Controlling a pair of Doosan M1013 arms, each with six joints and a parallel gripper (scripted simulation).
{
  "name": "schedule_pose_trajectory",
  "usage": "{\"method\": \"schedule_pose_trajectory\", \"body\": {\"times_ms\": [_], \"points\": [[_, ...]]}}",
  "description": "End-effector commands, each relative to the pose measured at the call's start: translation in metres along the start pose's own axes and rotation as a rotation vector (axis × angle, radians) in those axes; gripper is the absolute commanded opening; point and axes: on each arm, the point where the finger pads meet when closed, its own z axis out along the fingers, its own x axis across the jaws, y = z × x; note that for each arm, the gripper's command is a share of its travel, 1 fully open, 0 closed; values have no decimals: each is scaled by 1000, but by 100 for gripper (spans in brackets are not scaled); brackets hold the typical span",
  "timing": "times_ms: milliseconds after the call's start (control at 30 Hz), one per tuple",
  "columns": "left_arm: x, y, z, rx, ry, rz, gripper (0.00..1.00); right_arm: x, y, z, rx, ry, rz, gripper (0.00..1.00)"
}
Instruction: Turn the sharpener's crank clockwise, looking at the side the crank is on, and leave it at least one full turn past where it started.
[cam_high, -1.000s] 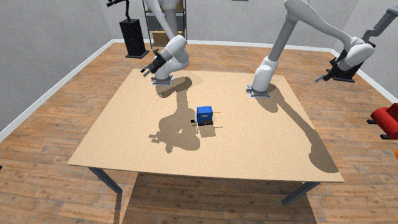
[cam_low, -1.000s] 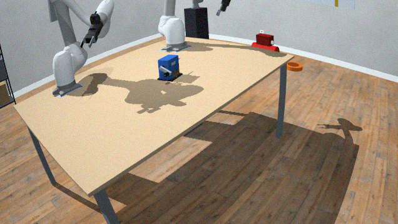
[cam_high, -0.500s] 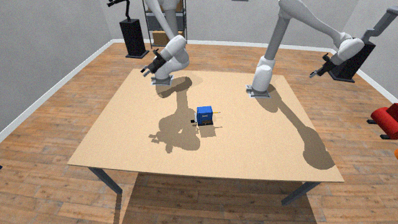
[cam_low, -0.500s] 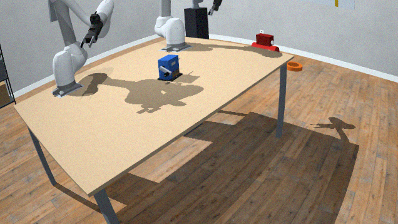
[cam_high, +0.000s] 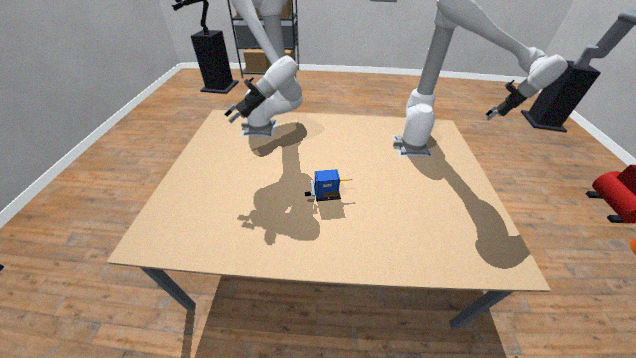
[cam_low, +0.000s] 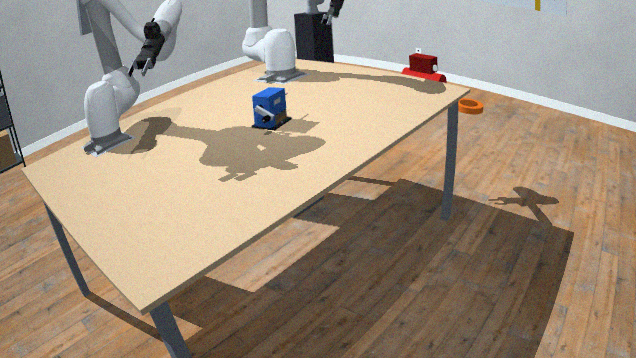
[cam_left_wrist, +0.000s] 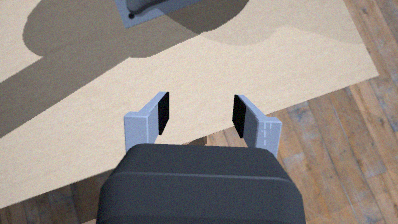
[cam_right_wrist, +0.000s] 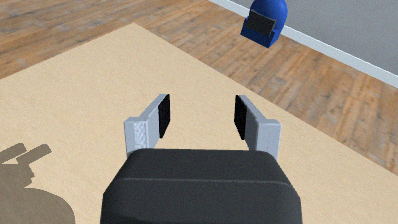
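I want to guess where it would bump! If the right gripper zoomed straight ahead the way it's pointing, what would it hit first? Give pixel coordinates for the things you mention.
Probably the wooden table top (cam_high: 380, 240) (cam_low: 150, 215) (cam_left_wrist: 200, 75) (cam_right_wrist: 200, 65). The right gripper (cam_high: 230, 116) (cam_low: 138, 73) (cam_right_wrist: 202, 108) slants down toward it, though how far away is unclear.
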Motion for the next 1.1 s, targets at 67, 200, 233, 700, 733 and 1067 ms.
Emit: {"method": "schedule_pose_trajectory", "body": {"times_ms": [67,200,233,700,733,1067], "points": [[9,-16,6,2,-27,-76,100,0,0,0,0,0,1,100],[12,-21,8,3,-37,-101,100,0,0,0,0,0,1,100],[13,-24,9,4,-41,-114,100,0,0,0,0,0,1,100],[25,-53,23,12,-94,-257,100,0,0,0,0,0,1,100],[25,-53,23,12,-94,-257,100,0,0,0,0,0,1,100],[28,-66,29,17,-118,-320,100,0,0,0,0,0,1,100]]}}
